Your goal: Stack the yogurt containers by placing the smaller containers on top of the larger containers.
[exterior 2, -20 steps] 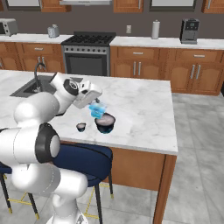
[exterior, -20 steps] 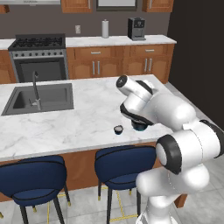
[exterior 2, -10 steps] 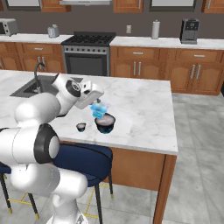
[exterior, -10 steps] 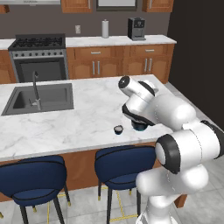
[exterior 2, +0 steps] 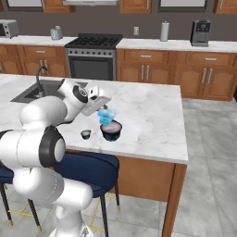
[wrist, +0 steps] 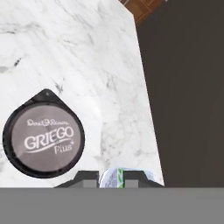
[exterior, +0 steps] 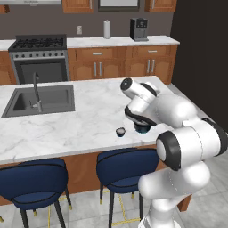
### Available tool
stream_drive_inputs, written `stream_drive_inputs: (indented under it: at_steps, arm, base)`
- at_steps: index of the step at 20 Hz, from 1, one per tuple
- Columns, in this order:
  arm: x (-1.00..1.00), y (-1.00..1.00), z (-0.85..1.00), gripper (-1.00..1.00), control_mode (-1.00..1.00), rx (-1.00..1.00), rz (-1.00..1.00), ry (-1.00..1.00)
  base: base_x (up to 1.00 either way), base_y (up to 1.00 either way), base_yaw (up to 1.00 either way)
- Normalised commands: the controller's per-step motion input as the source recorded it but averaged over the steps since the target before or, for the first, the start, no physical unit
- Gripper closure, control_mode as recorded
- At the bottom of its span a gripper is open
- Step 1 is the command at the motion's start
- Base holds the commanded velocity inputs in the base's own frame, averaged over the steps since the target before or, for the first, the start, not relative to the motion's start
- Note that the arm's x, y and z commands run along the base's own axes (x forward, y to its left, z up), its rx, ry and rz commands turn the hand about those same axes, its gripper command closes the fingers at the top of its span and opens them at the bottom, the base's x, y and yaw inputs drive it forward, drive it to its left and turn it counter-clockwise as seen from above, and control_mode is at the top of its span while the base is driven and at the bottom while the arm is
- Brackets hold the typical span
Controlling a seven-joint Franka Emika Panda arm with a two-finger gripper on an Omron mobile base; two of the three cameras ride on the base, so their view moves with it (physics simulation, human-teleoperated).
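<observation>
Your gripper (exterior 2: 105, 112) is sitting closed tight around the light-blue cup (exterior 2: 106, 115), holding it clear of the marble counter (exterior 2: 152, 120) and tilted, just above the dark tub (exterior 2: 111, 130). In the hand view the cup (wrist: 117, 177) is peeking up between the two dark fingertips (wrist: 85, 178) at the bottom edge, and the dark tub (wrist: 43, 141) is lying off to the left of it on the counter (wrist: 78, 52) — its grey lid is reading "Griego Plus".

From the right base view, the cup is hanging over the tub's near-left rim rather than resting on it; you cannot tell whether the two are touching. The tiny dark cup (exterior 2: 85, 134) is standing on the marble just to the left of the tub, apart from it.

In the left base view, the arm is blocking most of the grip; the dark tub (exterior: 142, 128) is showing under the wrist, and the tiny dark cup (exterior: 120, 132) is sitting beside it near the front edge of the counter (exterior: 80, 124). The sink (exterior: 40, 99) is lying well off to the left — far from all three tubs.
</observation>
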Motion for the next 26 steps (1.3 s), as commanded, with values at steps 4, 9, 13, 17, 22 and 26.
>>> stream_drive_inputs:
  at_steps: [4, 9, 13, 17, 22, 26]
  arm:
    - [0.00, 0.04, -0.23, 1.00, -1.00, -0.03, 0.00, 0.00]
    - [0.03, 0.00, -0.05, 1.00, -1.00, 0.00, 0.00, 0.00]
    - [0.02, 0.00, -0.01, 1.00, -1.00, 0.00, 0.00, 0.00]
    - [0.06, 0.00, -0.03, 1.00, -1.00, -0.02, 0.00, 0.00]
    - [0.13, 0.04, -0.13, 1.00, -1.00, -0.06, 0.00, 0.00]
    - [0.16, 0.08, -0.14, 1.00, -1.00, -0.06, 0.00, 0.00]
  base:
    - [0.00, 0.00, 0.00]
    - [0.00, 0.00, 0.00]
    - [0.00, 0.00, 0.00]
    - [0.00, 0.00, 0.00]
    - [0.00, 0.00, 0.00]
    - [0.00, 0.00, 0.00]
